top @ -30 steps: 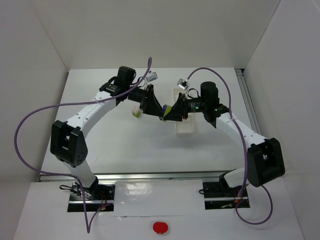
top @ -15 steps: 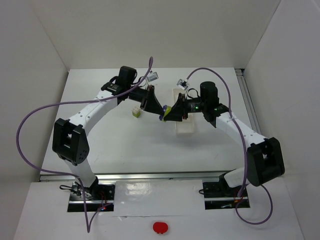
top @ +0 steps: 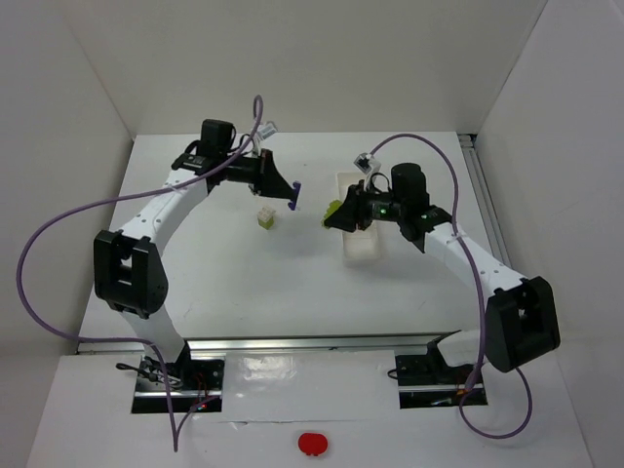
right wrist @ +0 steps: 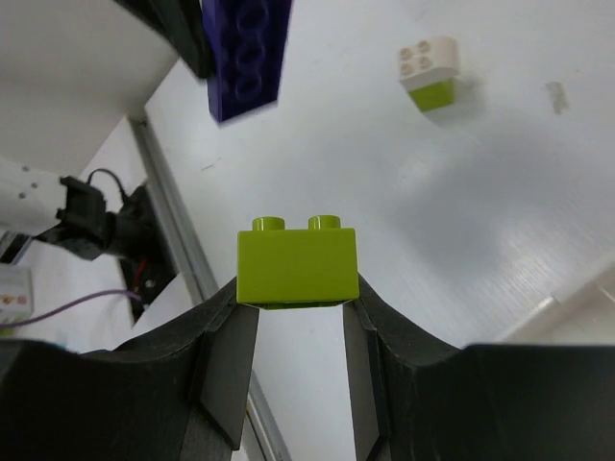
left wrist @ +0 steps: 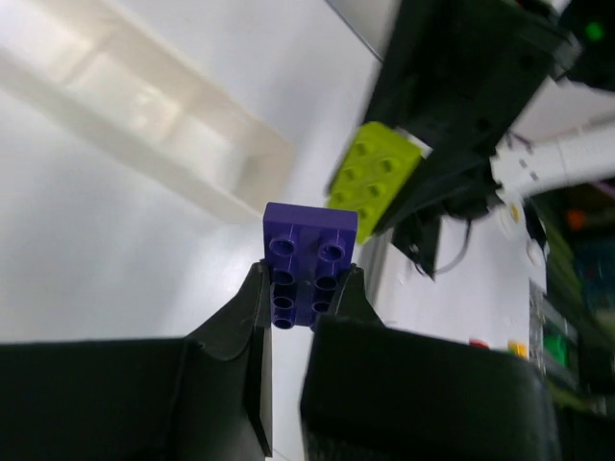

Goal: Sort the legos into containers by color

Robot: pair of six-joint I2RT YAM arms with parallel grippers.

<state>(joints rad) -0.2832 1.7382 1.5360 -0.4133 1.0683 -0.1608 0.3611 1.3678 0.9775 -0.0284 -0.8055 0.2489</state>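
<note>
As bent L arm (top: pixel 166 200) holds purple brick (left wrist: pixel 309 257), bent R arm (top: pixel 463 255) grips green brick (right wrist: pixel 298 264).

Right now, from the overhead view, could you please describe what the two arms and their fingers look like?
Both arms are white shells with blocky black joints. A long purple cable runs along the left arm, another along the right arm, which shows a green light. The black plastic fingers taper.
</note>
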